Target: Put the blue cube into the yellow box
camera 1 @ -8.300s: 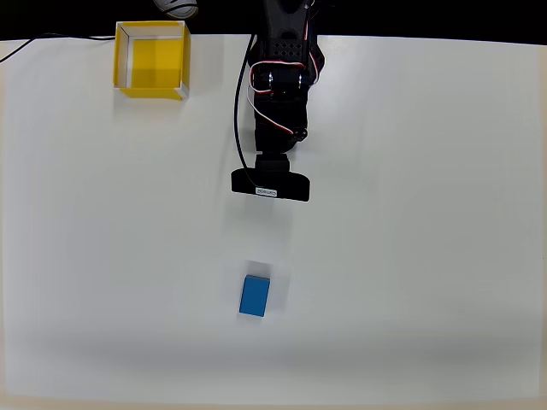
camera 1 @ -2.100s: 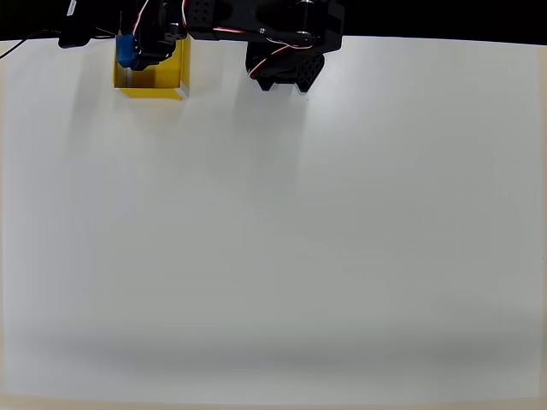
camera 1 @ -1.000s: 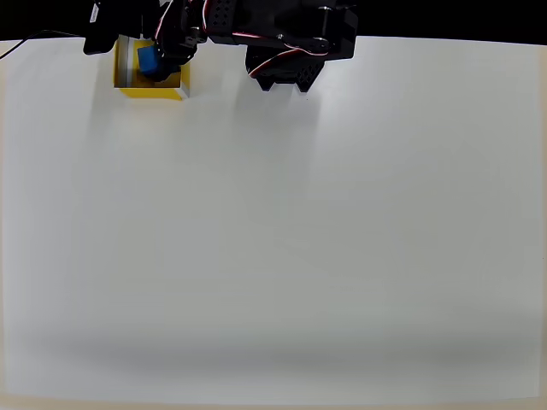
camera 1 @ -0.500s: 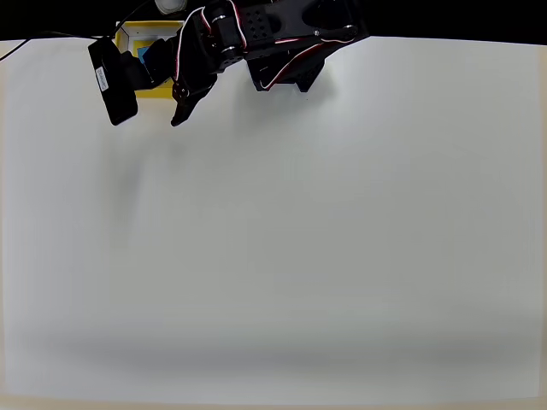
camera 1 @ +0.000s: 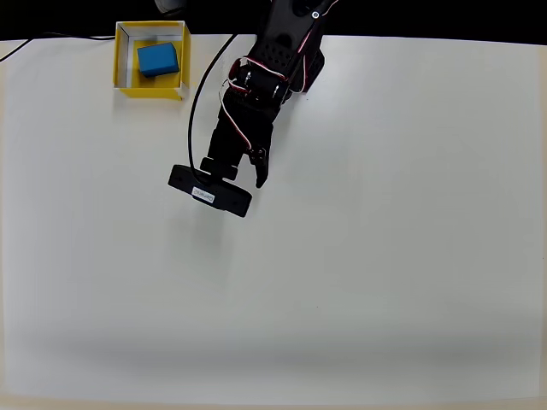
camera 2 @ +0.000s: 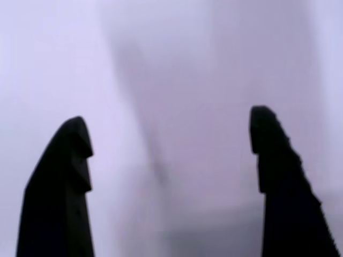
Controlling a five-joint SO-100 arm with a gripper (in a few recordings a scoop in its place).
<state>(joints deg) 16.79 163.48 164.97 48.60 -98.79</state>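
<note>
The blue cube [camera 1: 158, 59] lies inside the yellow box [camera 1: 125, 80], far left on the worktop [camera 1: 385, 256]. It looks light, stiff and matte; I'd pinch its flat sides. My tool [camera 2: 169, 182] hangs spread and empty.

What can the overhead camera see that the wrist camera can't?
The overhead view alone shows the blue cube lying inside the yellow box at the table's top left corner, with the arm reaching out over the white table, well away from the box. The wrist view alone shows the gripper close up: two dark fingers spread wide apart with nothing between them, over a blurred pale surface. Both views share the gripper and the pale tabletop.
</note>
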